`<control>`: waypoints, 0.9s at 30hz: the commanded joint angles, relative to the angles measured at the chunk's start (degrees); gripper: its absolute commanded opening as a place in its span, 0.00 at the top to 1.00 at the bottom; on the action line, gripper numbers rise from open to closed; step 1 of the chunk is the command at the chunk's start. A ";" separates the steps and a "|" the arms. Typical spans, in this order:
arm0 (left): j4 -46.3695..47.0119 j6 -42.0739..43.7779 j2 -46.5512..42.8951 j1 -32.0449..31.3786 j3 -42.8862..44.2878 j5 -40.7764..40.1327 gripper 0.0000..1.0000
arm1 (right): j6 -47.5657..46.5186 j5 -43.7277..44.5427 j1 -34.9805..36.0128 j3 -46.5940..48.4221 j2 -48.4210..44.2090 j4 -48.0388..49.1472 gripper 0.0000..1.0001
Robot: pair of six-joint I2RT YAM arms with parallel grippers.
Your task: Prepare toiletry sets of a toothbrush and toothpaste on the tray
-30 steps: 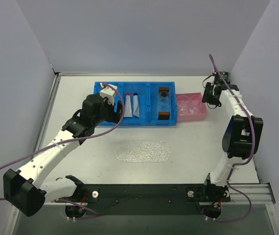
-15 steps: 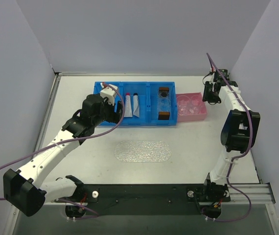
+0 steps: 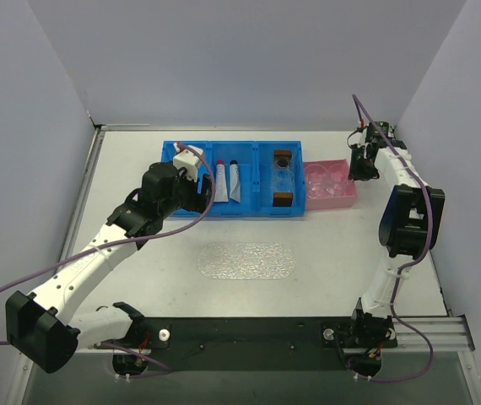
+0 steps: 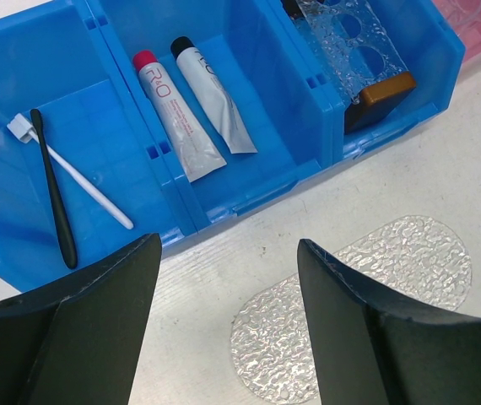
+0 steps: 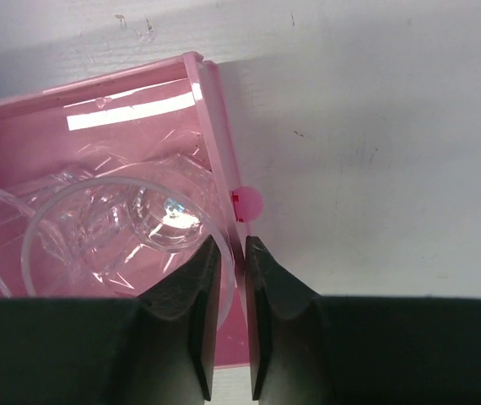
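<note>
The black toothbrush [image 4: 56, 198] and the white toothbrush [image 4: 76, 169] lie crossed in the left compartment of the blue bin [image 4: 316, 84]. The pink-capped toothpaste [image 4: 177, 118] and the black-capped toothpaste [image 4: 213, 103] lie side by side in the middle compartment [image 3: 229, 180]. The clear glittery tray [image 3: 245, 261] lies flat on the table in front of the bin, also in the left wrist view [image 4: 350, 312]. My left gripper [image 4: 228, 246] is open and empty above the bin's near edge. My right gripper [image 5: 230, 249] is shut on the right wall of the pink box [image 5: 97, 110].
The bin's right compartment holds a clear holed rack with brown ends [image 4: 363, 51]. The pink box [image 3: 331, 183] stands against the bin's right side and holds clear plastic cups [image 5: 114, 228]. Grey walls close in the table at the back and sides.
My right arm's wrist and elbow have shifted slightly left and back at the pink box. The left arm has not moved.
</note>
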 commanded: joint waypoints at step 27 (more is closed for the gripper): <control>1.59 -0.24 -0.25 -0.25 1.29 1.43 0.24 | -0.80 1.90 0.02 3.02 -2.16 -2.30 0.81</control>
